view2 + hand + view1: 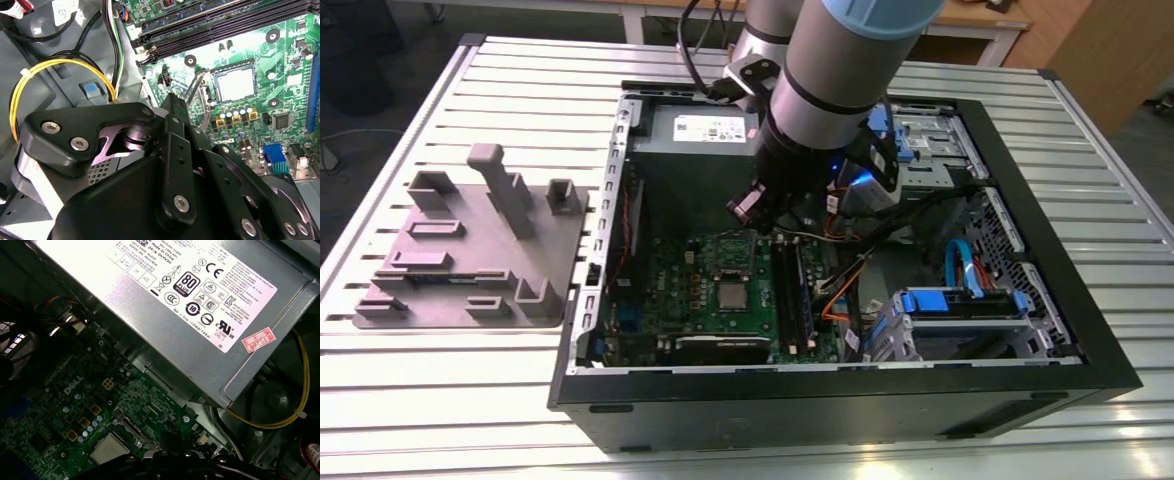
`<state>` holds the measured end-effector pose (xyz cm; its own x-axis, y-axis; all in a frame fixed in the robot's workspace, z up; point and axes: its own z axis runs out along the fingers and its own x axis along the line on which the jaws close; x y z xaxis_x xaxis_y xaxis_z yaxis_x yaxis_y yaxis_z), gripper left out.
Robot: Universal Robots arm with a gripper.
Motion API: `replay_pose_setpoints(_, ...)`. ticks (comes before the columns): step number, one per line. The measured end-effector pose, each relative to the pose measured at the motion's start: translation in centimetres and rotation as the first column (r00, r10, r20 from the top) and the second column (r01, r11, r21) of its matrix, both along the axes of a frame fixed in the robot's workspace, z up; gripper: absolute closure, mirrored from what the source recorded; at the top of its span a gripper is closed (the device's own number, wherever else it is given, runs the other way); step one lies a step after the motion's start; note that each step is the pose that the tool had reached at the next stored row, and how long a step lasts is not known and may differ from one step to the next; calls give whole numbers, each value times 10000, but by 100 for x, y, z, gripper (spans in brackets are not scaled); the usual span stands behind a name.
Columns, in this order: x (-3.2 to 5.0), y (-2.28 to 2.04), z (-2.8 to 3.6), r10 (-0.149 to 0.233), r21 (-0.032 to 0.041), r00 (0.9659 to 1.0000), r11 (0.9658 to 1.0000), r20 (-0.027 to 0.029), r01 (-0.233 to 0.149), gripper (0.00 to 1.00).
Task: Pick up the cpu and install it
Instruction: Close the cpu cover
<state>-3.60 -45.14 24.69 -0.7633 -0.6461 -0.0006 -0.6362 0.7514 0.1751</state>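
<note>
The cpu is a small silvery square lying flat in the socket of the green motherboard, inside the open computer case. Both wrist views show the cpu with a dark frame around it; a thin metal lever stands up beside the socket. My gripper hangs over the board, above and slightly behind the cpu, not touching it. Nothing shows in its grasp. Its black linkage is close to the camera in the second wrist view.
A grey power supply box sits at the back of the case. Memory slots run beside the socket. Cables, a yellow wire loop and a blue-handled drive bay crowd the exterior view's right. A grey fixture plate lies outside.
</note>
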Motion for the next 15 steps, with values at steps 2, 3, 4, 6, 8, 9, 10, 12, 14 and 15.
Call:
replay_pose_setpoints(2, 0, 0, 5, 11, 1, 10000, 10000, 3, -11, 89)
replay_pose_setpoints(3, 0, 0, 9, 18, 0, 10000, 10000, 4, -18, 89)
replay_pose_setpoints(4, 0, 0, 10, 22, 1, 10000, 10000, 5, -22, 89)
replay_pose_setpoints(6, 0, 0, 12, 32, 1, 10000, 10000, 8, -32, 89)
replay_pose_setpoints(8, -1, -2, 13, 46, -2, 10000, 10000, 12, -46, 89)
replay_pose_setpoints(9, -2, -5, 13, 55, -3, 10000, 10000, 15, -55, 89)
replay_pose_setpoints(10, -2, -8, 13, 66, -1, 10000, 10000, 20, -66, 89)
replay_pose_setpoints(12, -2, -22, 13, 102, -1, 9999, 9999, 35, -102, 89)
replay_pose_setpoints(14, -4, -35, 13, 140, -1, 9999, 9999, 50, -140, 89)
replay_pose_setpoints(15, -6, -42, 12, 157, -1, 9999, 9999, 59, -157, 89)
